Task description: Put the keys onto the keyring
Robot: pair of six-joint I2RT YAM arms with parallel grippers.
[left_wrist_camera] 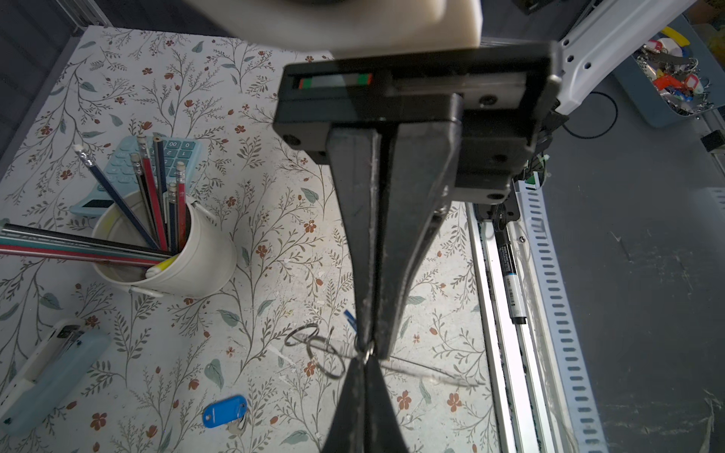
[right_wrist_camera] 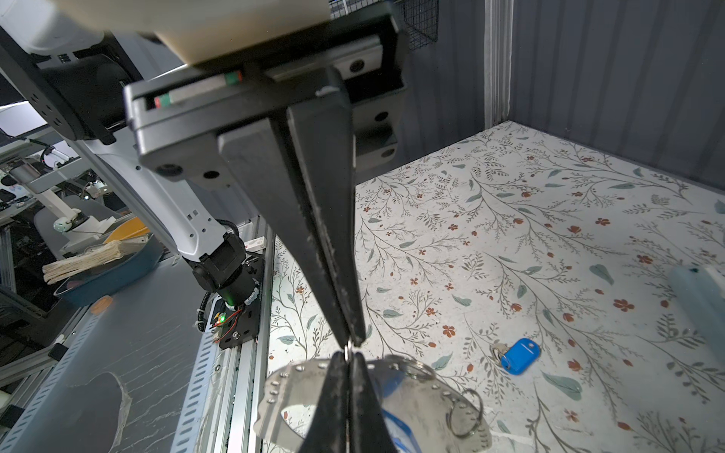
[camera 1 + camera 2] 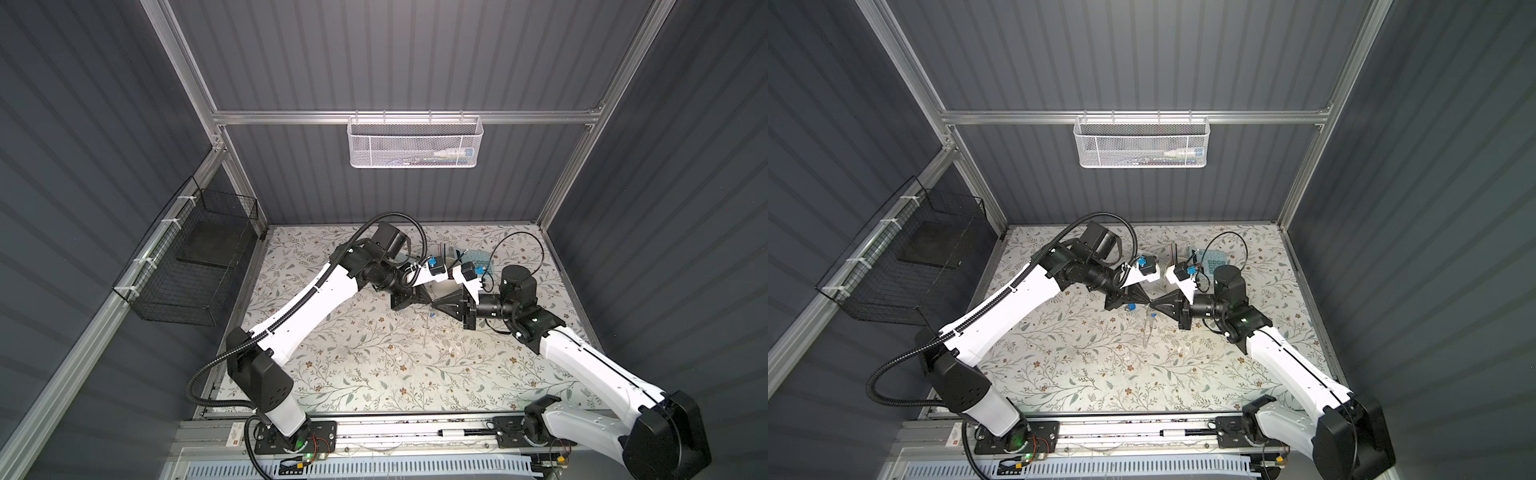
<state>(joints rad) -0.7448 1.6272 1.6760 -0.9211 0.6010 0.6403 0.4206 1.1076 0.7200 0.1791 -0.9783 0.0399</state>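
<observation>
Left gripper (image 3: 1147,301) is closed and right gripper (image 3: 1153,304) is closed too. They meet tip to tip over mid-tabletop (image 3: 1084,374). Keyring (image 2: 288,378) is up off the tabletop with its rim right at both tips, hanging toward 6 o'clock in both top views. I can't tell which gripper carries it. First key (image 2: 396,427) sits behind the keyring, only its blue tag showing. Second key (image 2: 520,356) lies flat on the tabletop near 9 o'clock of the tips, not touching them. I see a split ring (image 2: 465,412) by the keyring's rim.

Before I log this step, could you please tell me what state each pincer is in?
Left pincer: closed on the rim of the thin flat grey oval keyring.
Right pincer: closed on the same rim.
</observation>
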